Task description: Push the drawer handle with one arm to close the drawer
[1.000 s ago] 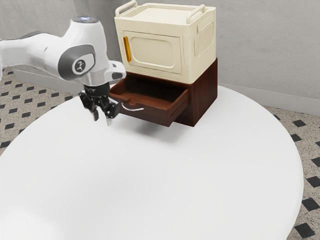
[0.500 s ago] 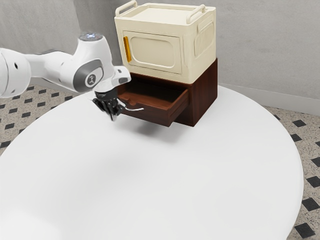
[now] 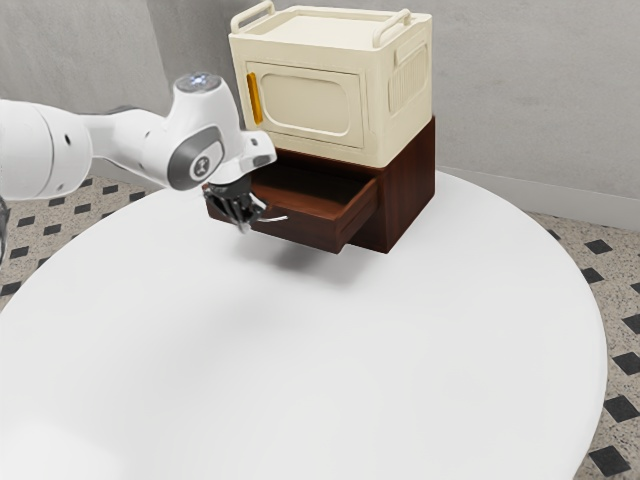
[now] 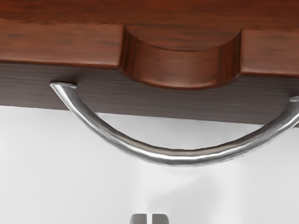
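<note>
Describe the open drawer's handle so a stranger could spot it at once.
On the round white table stands a red-brown cabinet under a cream box. The cabinet's drawer stands open, and the handle is on its front. It is a curved silver bar, unlike the box's straight orange handle.

Handle (image 3: pixel 277 218) partly hidden behind gripper (image 3: pixel 244 228); table (image 3: pixel 330 380) cut off

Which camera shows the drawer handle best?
The wrist view: there the handle is close up, nearly its whole metal curve in sight. The exterior view shows it small, a thin piece beside my gripper, which covers part of it.
</note>
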